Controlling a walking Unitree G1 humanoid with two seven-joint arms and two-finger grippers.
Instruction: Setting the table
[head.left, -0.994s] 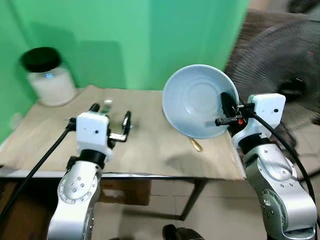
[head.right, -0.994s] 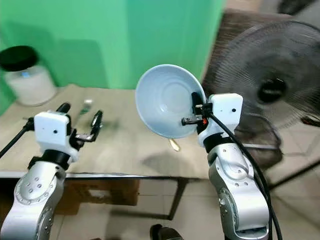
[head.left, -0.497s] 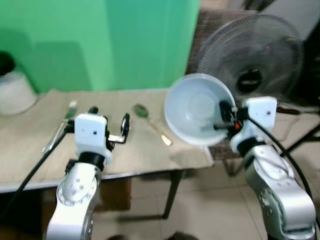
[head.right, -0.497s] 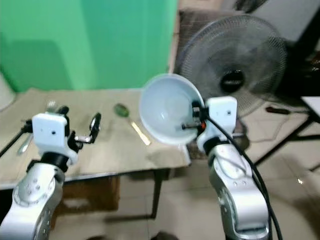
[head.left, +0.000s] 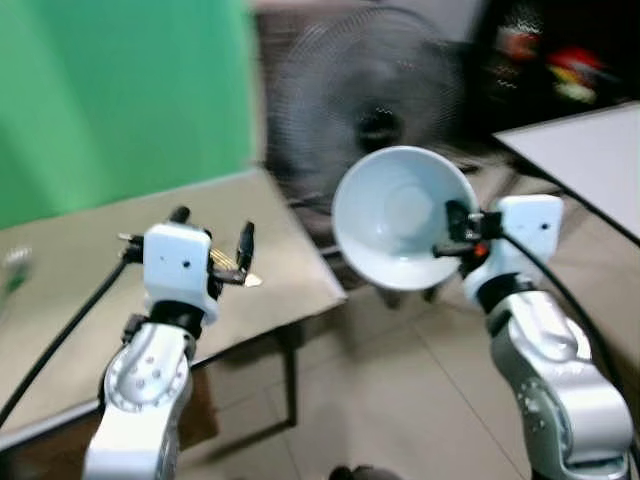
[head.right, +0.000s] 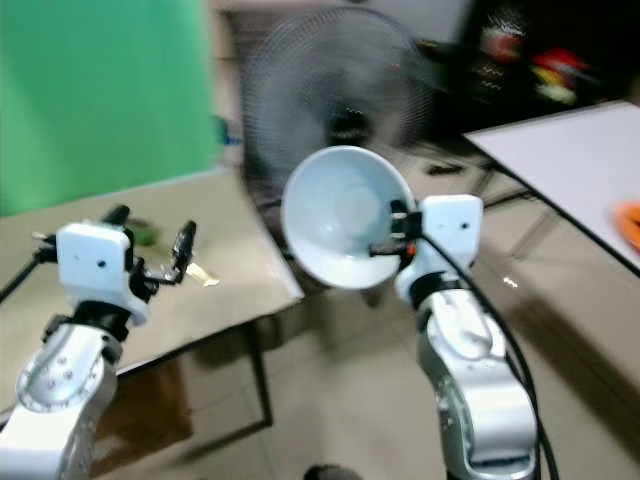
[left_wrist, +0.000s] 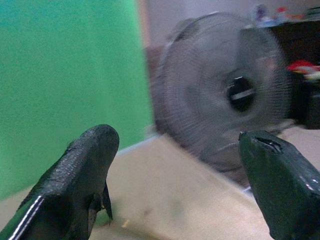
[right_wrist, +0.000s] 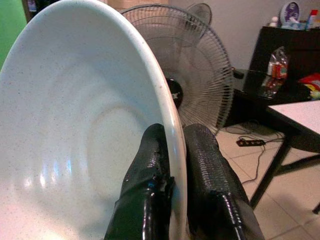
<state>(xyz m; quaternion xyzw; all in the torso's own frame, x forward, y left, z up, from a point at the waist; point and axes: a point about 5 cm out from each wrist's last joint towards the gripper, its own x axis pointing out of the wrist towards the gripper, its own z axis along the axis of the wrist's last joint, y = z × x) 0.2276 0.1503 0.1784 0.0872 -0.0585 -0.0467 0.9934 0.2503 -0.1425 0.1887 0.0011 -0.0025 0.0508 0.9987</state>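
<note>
Bowl in the air, mid-carry

My right end effector (head.left: 452, 232) is pinching the rim of the pale blue bowl (head.left: 400, 215) with 1 finger inside and 1 outside, holding it tipped on edge out past the counter (head.left: 60, 290) corner, in front of the fan (head.left: 375, 95). It looks glazed and rigid, so I'd guess slippery and chippable; a rim pinch is the only real hold. My left end effector (head.left: 210, 250) is spread wide and empty over the counter.
</note>
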